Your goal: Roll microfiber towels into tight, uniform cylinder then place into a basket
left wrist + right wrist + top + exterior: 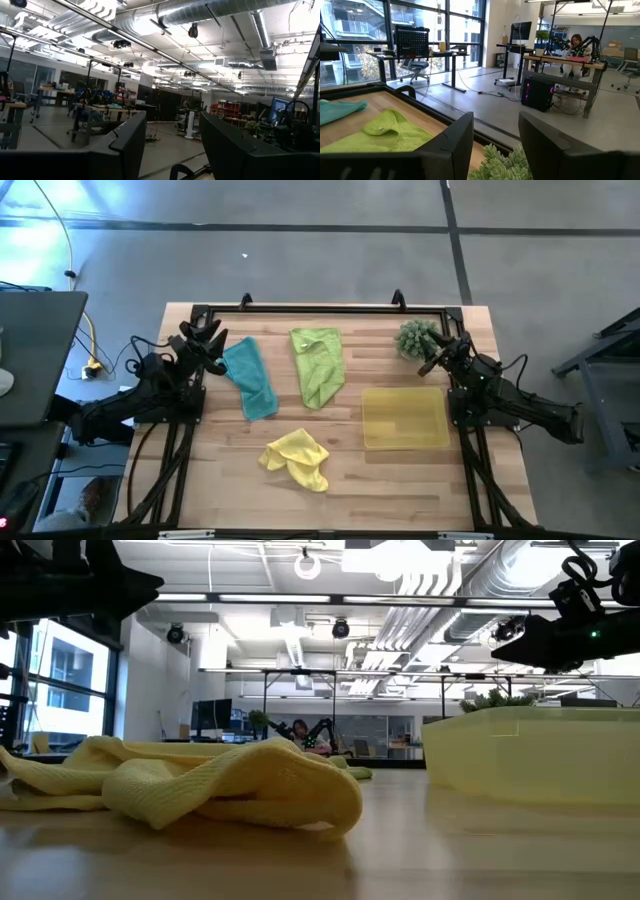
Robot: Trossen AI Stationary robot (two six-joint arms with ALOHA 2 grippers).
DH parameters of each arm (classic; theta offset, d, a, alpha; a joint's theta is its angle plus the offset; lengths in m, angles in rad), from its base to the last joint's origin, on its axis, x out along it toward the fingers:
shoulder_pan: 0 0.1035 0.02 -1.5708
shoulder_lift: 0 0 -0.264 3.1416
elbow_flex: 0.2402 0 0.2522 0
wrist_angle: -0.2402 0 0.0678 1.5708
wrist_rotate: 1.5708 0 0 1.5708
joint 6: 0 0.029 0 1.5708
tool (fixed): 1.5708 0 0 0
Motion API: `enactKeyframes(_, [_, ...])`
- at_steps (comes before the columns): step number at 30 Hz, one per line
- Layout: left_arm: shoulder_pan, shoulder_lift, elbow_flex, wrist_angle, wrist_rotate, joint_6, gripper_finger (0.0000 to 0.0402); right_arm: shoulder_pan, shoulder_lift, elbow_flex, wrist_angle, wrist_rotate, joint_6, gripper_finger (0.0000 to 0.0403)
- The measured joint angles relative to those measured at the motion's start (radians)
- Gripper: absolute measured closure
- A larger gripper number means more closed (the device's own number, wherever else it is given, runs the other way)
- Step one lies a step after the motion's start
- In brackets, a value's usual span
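Still at the start: three towels unrolled, both arms parked

Plainly, no rolling had begun when I looked down from the high view. My left gripper point(212, 332) sat at the upper left of the table point(400, 480), jaws apart and holding nothing; my right gripper point(432, 364) waited at the upper right beside the spiky green plant point(416, 337), jaws likewise apart and empty.

All three microfiber towels lay loose on the bare wood. I saw the teal towel point(251, 378) left of centre in a long crumpled strip, the lime green towel point(318, 364) near the upper middle, roughly flat with a folded corner, and the yellow towel point(296, 458) lower down, bunched in soft folds. The basket point(403, 417), a shallow translucent yellow tray with low walls, stood empty at the right.

I judged the next move called for flattening one towel first, probably the teal one nearest my left arm. The cloth looked plush and limp, so I expected it to slump unless rolled under steady pressure.
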Motion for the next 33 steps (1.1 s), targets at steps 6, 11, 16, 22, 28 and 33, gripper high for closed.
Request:
enactKeyframes(6, [0.000,0.000,0.000,0.000,0.000,0.000,0.0227,0.000,0.000,0.000,0.000,0.000,0.000,0.0254])
enactKeyframes(11, [0.000,0.000,0.000,0.000,0.000,0.000,0.0227,0.000,0.000,0.000,0.000,0.000,0.000,0.0253])
enactKeyframes(16, [0.000,0.000,0.000,0.000,0.000,0.000,0.0227,0.000,0.000,0.000,0.000,0.000,0.000,0.0254])
enactKeyframes(22, [0.000,0.000,0.000,0.000,0.000,0.000,0.0227,0.000,0.000,0.000,0.000,0.000,0.000,0.0253])
enactKeyframes(28, [0.000,0.000,0.000,0.000,0.000,0.000,0.0227,0.000,0.000,0.000,0.000,0.000,0.000,0.0253])
enactKeyframes(33, [0.000,0.000,0.000,0.000,0.000,0.000,0.0227,0.000,0.000,0.000,0.000,0.000,0.000,0.0253])
